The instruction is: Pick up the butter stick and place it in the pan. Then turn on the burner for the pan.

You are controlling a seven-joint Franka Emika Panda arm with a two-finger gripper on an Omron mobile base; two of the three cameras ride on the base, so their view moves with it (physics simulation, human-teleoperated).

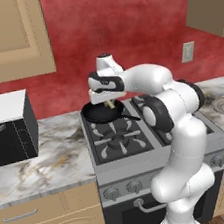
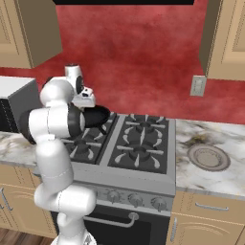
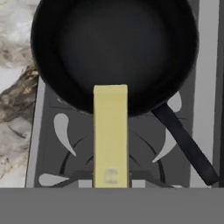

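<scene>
— Butter stick (image 3: 110,135) first, since it is sitting closest to the hand camera: what is it doing?

— It is running as a pale yellow bar from the 6 o'clock edge of the hand view up toward 12, its far end overlapping the near rim of the pan (image 3: 114,48).

— Is it lying in the pan?

— No. It is hanging above the stove (image 1: 119,138), held up by the gripper (image 1: 108,102), which is pinching the butter stick; in the left base view a sliver of yellow is showing under the hand, just over the pan (image 1: 101,113).

— Where is the pan sitting?

— On the rear left burner. Its handle (image 3: 186,144) is pointing toward 5 o'clock in the hand view, crossing the grey grate (image 3: 65,135).

— And around the stove?

— Marble counter (image 1: 35,165) is lying at 9 o'clock of the stove in the left base view, with a black microwave (image 1: 8,128) on it. In the right base view a round plate-like disc (image 2: 208,157) is resting on the counter at 3 o'clock, and knobs (image 2: 136,199) are lining the stove front at 6.
</scene>
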